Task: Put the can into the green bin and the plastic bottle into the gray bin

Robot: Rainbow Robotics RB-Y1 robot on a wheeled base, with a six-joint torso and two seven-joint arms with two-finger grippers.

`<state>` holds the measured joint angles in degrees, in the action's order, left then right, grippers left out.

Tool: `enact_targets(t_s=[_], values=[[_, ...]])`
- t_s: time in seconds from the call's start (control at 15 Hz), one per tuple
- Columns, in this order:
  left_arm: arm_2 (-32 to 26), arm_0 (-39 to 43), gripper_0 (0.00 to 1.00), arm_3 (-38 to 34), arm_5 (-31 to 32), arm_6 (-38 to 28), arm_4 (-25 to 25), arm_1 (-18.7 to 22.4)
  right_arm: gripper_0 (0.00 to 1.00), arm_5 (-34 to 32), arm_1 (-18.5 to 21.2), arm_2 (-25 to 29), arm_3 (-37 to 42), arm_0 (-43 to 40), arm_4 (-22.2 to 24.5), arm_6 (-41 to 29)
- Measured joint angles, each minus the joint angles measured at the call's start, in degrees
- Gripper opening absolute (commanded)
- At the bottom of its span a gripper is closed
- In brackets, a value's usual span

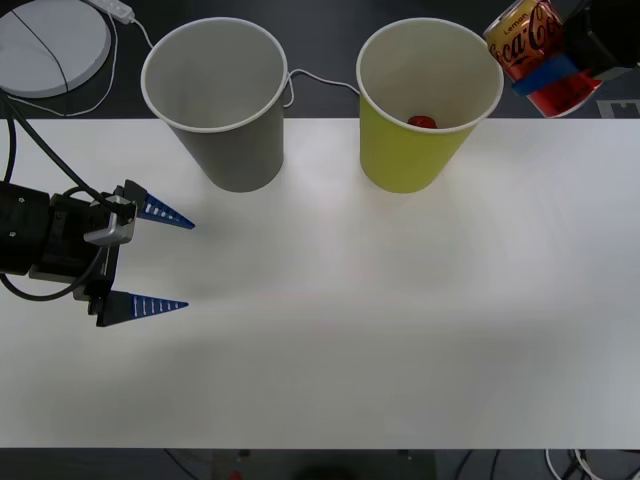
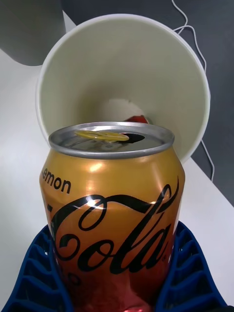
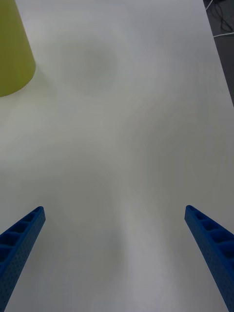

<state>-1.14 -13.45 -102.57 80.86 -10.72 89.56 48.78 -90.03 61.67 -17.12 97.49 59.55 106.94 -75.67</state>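
Note:
The can, red below and gold-orange above, hangs tilted in the air just right of the green bin's rim. My right gripper is shut on it. In the right wrist view the can sits between the blue fingers, its open top facing the green bin's pale inside. The gray bin stands upright to the left of the green one. Over the table's left side, my left gripper is open and holds nothing. The plastic bottle is out of view.
A small red round-topped thing lies at the bottom of the green bin. A white round disc and a white cable lie behind the table's far edge. The white table spreads wide in front of the cups.

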Motion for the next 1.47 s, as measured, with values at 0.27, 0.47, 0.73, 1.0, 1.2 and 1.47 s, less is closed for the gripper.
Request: enact_targets(t_s=[0.27,0.47,0.73,1.0,1.2,1.47], values=[[0.0,0.0,1.0,0.0,0.0,0.0,0.0,0.0,0.0,0.0,-7.1,-6.4,-9.0,8.4,6.3,0.1],[0.0,0.0,1.0,0.0,0.0,0.0,0.0,0.0,0.0,0.0,-12.6,-9.3,-15.3,12.7,11.5,0.1],[0.0,0.0,1.0,0.0,0.0,0.0,0.0,0.0,0.0,0.0,-18.0,-10.0,-21.7,15.5,16.6,1.3],[0.0,0.0,1.0,0.0,0.0,0.0,0.0,0.0,0.94,0.0,-19.6,-10.0,-23.7,16.6,18.5,2.4],[0.0,0.0,1.0,0.0,0.0,0.0,0.0,0.0,1.0,0.0,-19.5,-10.0,-23.5,16.6,18.9,2.7],[0.0,0.0,1.0,0.0,0.0,0.0,0.0,0.0,1.0,0.0,-16.4,-10.0,-22.9,16.6,13.9,5.8]])
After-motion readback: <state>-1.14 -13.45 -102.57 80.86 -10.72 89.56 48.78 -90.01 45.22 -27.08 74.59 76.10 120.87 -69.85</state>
